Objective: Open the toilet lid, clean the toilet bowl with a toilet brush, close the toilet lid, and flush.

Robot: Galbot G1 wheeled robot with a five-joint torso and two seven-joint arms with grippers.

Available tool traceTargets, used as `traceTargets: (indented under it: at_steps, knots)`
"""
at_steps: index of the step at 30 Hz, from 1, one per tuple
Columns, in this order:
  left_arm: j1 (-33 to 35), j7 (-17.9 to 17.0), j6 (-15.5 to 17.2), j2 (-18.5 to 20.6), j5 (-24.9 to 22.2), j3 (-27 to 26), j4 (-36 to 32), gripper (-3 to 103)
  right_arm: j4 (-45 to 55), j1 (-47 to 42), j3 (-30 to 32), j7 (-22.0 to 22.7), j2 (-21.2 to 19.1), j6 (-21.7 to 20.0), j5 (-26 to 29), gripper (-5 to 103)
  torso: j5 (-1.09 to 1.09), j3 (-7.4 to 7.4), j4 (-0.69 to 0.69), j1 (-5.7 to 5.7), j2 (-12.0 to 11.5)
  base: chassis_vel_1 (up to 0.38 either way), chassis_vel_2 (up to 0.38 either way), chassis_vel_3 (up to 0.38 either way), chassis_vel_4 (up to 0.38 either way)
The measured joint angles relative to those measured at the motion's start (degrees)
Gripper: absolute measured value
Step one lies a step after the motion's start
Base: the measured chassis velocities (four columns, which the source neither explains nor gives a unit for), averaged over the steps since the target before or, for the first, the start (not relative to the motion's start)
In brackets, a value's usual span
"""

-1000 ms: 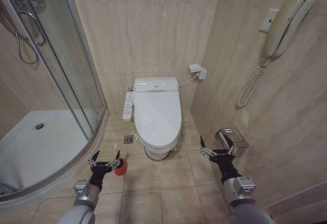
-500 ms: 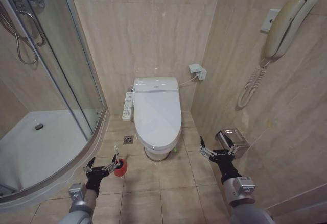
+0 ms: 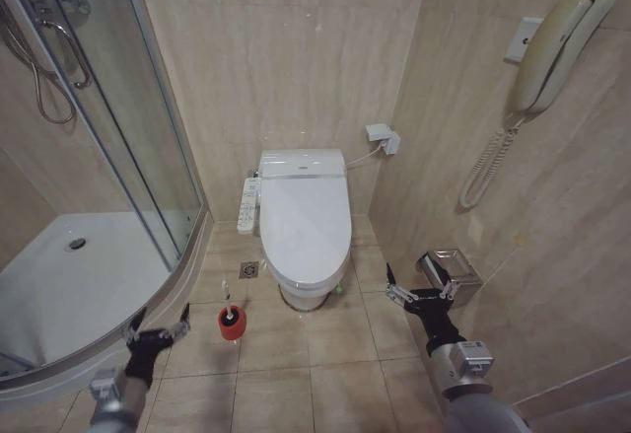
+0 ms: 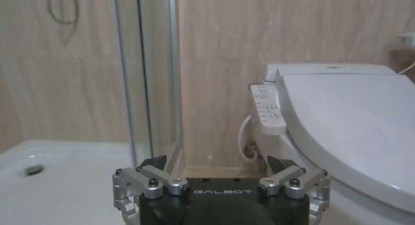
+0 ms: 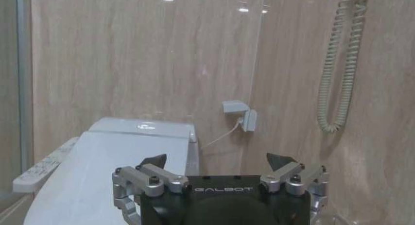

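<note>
"GALBOT" on both hands (image 4: 222, 191) (image 5: 222, 189)

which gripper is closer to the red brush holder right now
The left gripper, open, low by the shower base, just left of the toilet brush in its red cup. The right gripper, open too, hangs to the right of the toilet.

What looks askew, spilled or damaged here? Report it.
Nothing stands out. The lid lies shut and square on the bowl; the brush stands upright in its red cup on dry floor tiles beside it. Left gripper and right gripper hang low, jaws open, holding nothing.
</note>
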Motion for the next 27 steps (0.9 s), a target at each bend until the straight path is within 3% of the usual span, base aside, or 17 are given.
traceTargets:
  at_steps: [11, 13, 19, 27]
  knots:
    - [-4.2, 7.4, 0.6, -0.4, 0.5, 0.6, 3.1, 100, 0.0, 0.0, 0.0, 0.0, 0.0, 0.0, 0.0, 100, 0.0, 0.0, 0.03, 0.0, 0.0, 0.0, 0.0, 0.0, 0.0]
    - [-4.7, 9.9, 2.5, 0.5, -0.8, -0.2, 3.3, 100, 0.0, 0.0, 0.0, 0.0, 0.0, 0.0, 0.0, 100, 0.01, 0.0, 0.02, 0.0, 0.0, 0.0, 0.0, 0.0, 0.0]
    - [-5.7, 10.5, 5.5, 1.2, -3.4, -1.3, 4.6, 100, 0.0, 0.0, 0.0, 0.0, 0.0, 0.0, 0.0, 100, 0.01, 0.0, 0.02, 0.0, 0.0, 0.0, 0.0, 0.0, 0.0]
    - [-6.2, 10.7, 3.6, 1.0, -1.4, -1.4, 6.1, 100, 0.0, 0.0, 0.0, 0.0, 0.0, 0.0, 0.0, 100, 0.01, 0.0, 0.04, 0.0, 0.0, 0.0, 0.0, 0.0, 0.0]
